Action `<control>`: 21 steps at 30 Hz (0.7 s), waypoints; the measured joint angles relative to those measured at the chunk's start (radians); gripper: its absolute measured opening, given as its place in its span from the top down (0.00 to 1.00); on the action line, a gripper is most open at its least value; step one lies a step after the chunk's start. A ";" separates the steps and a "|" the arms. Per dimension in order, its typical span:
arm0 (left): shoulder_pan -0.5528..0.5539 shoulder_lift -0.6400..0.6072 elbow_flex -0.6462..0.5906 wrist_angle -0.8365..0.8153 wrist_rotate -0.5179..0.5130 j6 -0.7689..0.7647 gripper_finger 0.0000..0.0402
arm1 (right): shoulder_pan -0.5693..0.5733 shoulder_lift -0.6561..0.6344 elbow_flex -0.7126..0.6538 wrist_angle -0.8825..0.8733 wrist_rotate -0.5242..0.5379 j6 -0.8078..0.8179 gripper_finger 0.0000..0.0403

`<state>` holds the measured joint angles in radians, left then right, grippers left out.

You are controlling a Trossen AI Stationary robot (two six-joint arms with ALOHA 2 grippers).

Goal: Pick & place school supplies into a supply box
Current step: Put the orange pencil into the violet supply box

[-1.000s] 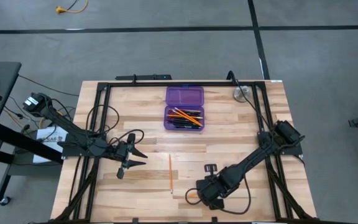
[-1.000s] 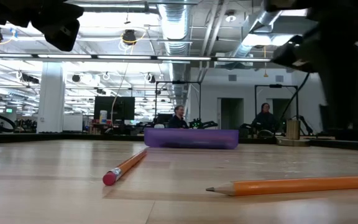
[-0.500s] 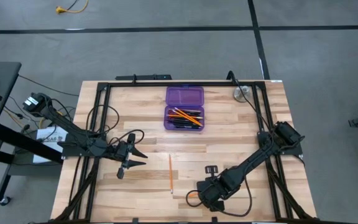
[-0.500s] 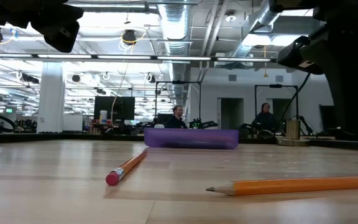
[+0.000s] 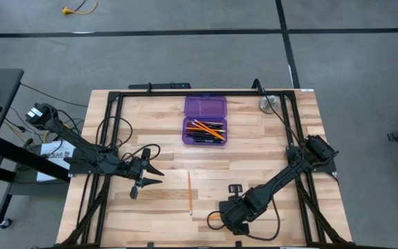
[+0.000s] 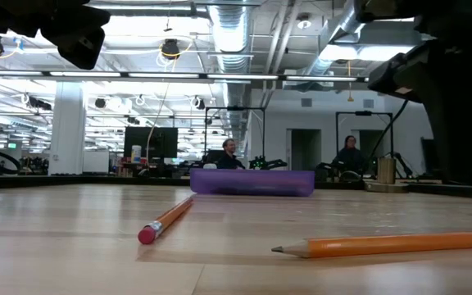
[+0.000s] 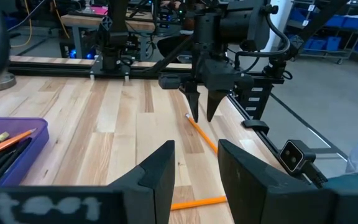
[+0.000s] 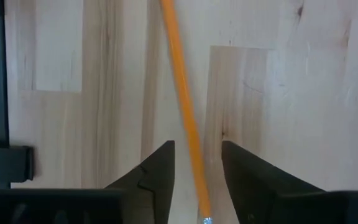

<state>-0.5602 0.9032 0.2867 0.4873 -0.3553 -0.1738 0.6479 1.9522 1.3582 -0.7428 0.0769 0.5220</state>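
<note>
High view: right gripper [image 5: 221, 216], fingers spread, hangs above an orange pencil [image 8: 185, 118] lying on the table [image 5: 268, 145] near its front edge. Left gripper [image 5: 150, 173] waits, fingers apart, at the left. A second orange pencil [image 5: 188, 193] lies between them; the purple supply box [image 5: 205, 120] sits far, holding pencils.

Right arm reaching from the table's right side toward the near edge, wrist bent down, right gripper [image 5: 221, 216] low over the wood with fingers [image 8: 156, 171] parted. Left arm stretched in from the left side, waiting, left gripper [image 5: 148, 176] level above the table, fingers [image 7: 160, 171] apart.
</note>
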 joint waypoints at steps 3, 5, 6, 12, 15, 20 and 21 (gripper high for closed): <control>0.000 0.000 0.000 0.000 0.000 0.000 0.73 | 0.000 0.000 0.000 0.004 0.000 -0.006 0.66; 0.000 0.000 0.000 0.000 0.000 0.000 0.73 | 0.000 0.001 0.000 0.011 0.000 -0.007 0.65; 0.000 0.000 0.000 0.000 0.000 0.000 0.73 | 0.000 0.010 0.000 0.020 0.000 -0.014 0.65; 0.000 0.000 0.000 -0.004 0.000 -0.004 0.73 | -0.001 0.071 0.000 0.007 -0.026 -0.041 0.65; 0.000 0.000 0.000 -0.005 0.000 -0.006 0.73 | -0.006 0.095 0.007 0.009 -0.035 -0.051 0.66; 0.000 0.000 0.000 -0.006 0.000 -0.010 0.73 | -0.023 0.129 0.010 0.005 -0.077 -0.087 0.67; 0.000 0.000 0.000 -0.005 0.000 -0.011 0.73 | -0.025 0.130 0.010 0.004 -0.079 -0.088 0.67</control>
<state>-0.5606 0.9031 0.2867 0.4822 -0.3550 -0.1849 0.6230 2.0825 1.3678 -0.7383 -0.0025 0.4343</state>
